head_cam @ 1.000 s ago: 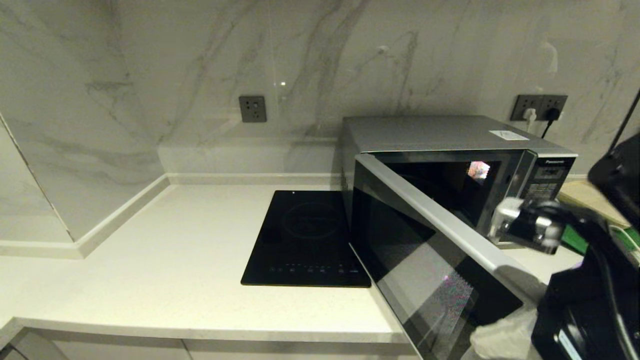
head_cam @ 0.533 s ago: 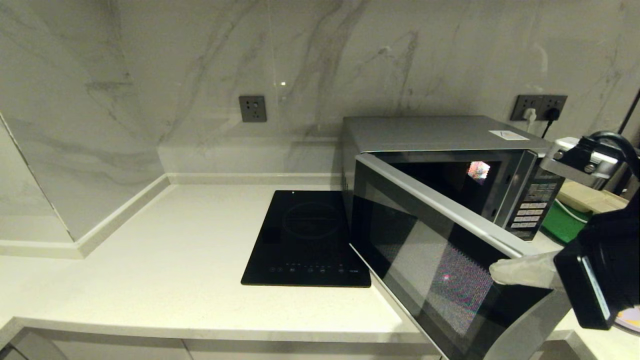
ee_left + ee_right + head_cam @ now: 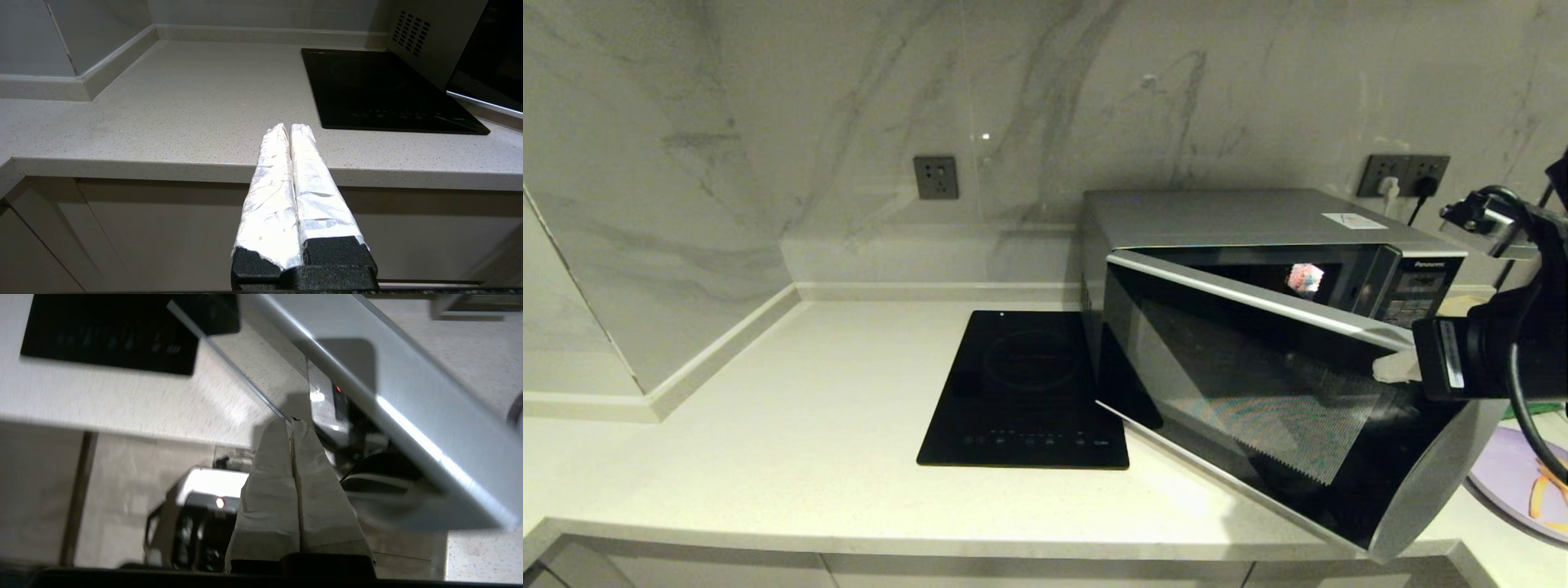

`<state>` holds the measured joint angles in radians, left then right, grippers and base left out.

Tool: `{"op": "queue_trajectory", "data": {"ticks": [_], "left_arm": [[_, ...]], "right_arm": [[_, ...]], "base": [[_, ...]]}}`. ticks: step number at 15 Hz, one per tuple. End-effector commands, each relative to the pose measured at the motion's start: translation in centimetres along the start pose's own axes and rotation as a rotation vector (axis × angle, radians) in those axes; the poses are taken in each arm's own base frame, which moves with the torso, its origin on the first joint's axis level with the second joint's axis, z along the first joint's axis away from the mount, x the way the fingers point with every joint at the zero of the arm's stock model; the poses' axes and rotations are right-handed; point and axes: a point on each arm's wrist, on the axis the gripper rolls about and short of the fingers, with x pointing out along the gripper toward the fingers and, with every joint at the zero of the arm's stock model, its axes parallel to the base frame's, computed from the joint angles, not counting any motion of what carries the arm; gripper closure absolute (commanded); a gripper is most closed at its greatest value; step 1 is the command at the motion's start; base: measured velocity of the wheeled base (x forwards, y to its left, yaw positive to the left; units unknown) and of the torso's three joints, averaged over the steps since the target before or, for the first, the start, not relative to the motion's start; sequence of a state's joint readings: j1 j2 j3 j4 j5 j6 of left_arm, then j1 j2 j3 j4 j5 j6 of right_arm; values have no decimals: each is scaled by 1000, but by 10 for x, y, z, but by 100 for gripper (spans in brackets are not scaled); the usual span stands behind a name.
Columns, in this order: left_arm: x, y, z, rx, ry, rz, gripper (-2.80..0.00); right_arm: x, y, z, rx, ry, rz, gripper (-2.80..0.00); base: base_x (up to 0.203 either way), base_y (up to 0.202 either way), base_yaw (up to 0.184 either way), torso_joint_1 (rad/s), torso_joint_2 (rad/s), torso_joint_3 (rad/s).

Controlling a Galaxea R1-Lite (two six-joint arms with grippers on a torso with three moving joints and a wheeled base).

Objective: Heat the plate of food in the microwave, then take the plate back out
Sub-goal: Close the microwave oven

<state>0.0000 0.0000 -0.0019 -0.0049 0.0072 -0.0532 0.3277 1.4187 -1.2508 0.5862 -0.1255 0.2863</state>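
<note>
Right claw (image 3: 1395,367): pressed together, nothing between the wrapped tips, and set against the outer glass of the door (image 3: 1258,384), close to the curved silver handle strip (image 3: 1429,482). Seen in the right wrist view as two padded tips (image 3: 292,424) meeting at the glass. Reads as a push, not a pull: pinched shut to make one blunt, stiff point, and placed near the free edge, far from the hinge, where little force is needed to swing the panel.

Microwave (image 3: 1241,216): stands at the back of the surface (image 3: 768,457), just beside the black cooktop (image 3: 1029,392). Door partly open, angled out over the surface, with the dark cavity and the button panel (image 3: 1417,290) showing behind its top edge.

Plate of food (image 3: 1511,478): lies outside the oven, on the surface at the far right, below the right arm, with orange-yellow sticks (image 3: 1547,490) on it. Kept off to the side, probably so as to stay out of the door's swing. Cannot tell whether heated or not.

Left claw (image 3: 288,128): closed, empty, parked low in front of the surface edge, well apart from the oven, leaving room for the working arm.

Likely next need: a steady push along the door's arc until latched, without sliding off the smooth glass.
</note>
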Motion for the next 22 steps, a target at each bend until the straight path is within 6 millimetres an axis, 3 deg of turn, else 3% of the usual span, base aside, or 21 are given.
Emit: {"op": "queue_trajectory", "data": {"ticks": [1,5,10,17,22], "left_arm": [[0,0,0,-1,-1,1,0],[0,0,0,-1,-1,0,0],[0,0,0,-1,-1,0,0],[0,0,0,-1,-1,0,0],[0,0,0,-1,-1,0,0]], "right_arm": [[18,-15,8,107,-5,-62,0],[44,-31,37,283,-193,-114,0],[82,-70,62,428,-238,-236,0],[112,-118,74,518,-250,-247,0],[139,-127,85,516,-289,-179,0]], "base": [[0,0,0,0,0,0],[0,0,0,0,0,0],[0,0,0,0,0,0],[0,0,0,0,0,0],[0,0,0,0,0,0]]}}
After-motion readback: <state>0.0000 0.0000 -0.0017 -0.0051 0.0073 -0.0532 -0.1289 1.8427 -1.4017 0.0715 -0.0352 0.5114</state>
